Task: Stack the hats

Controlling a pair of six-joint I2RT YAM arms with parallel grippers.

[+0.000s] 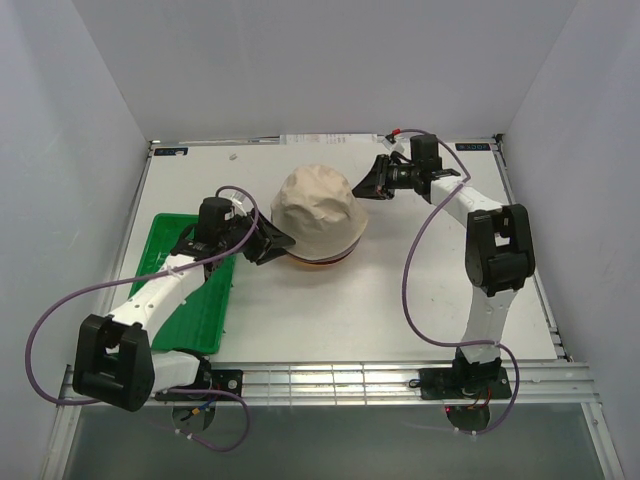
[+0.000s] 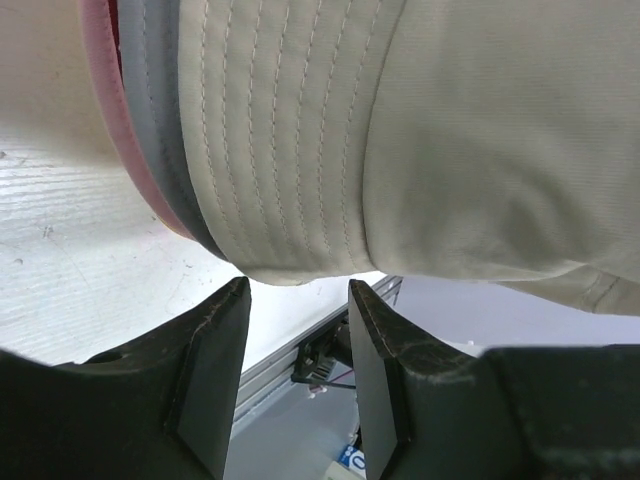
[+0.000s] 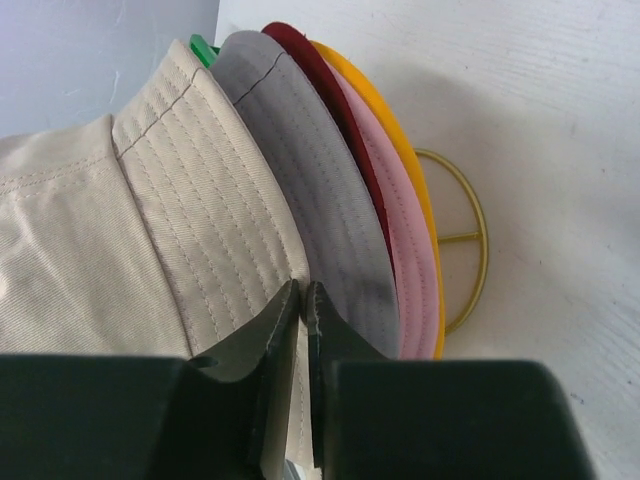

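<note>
The hats sit in one pile at the table's middle, the beige bucket hat (image 1: 315,210) on top. The right wrist view shows the layered brims: beige (image 3: 120,230), grey (image 3: 320,190), dark red (image 3: 320,90), pale pink (image 3: 405,230), yellow-orange (image 3: 400,140). My right gripper (image 1: 358,190) is at the pile's far right side, and its jaws (image 3: 303,290) are shut on the edge of the beige brim. My left gripper (image 1: 285,240) is at the pile's left side. It (image 2: 298,290) is open and empty, just short of the beige brim (image 2: 300,150), with grey (image 2: 160,130) and pink (image 2: 105,100) brims beneath.
A gold wire frame (image 3: 475,240) lies under the pile, showing past the yellow-orange brim. A green tray (image 1: 190,290) lies at the left under my left arm. White walls close in the table at the back and sides.
</note>
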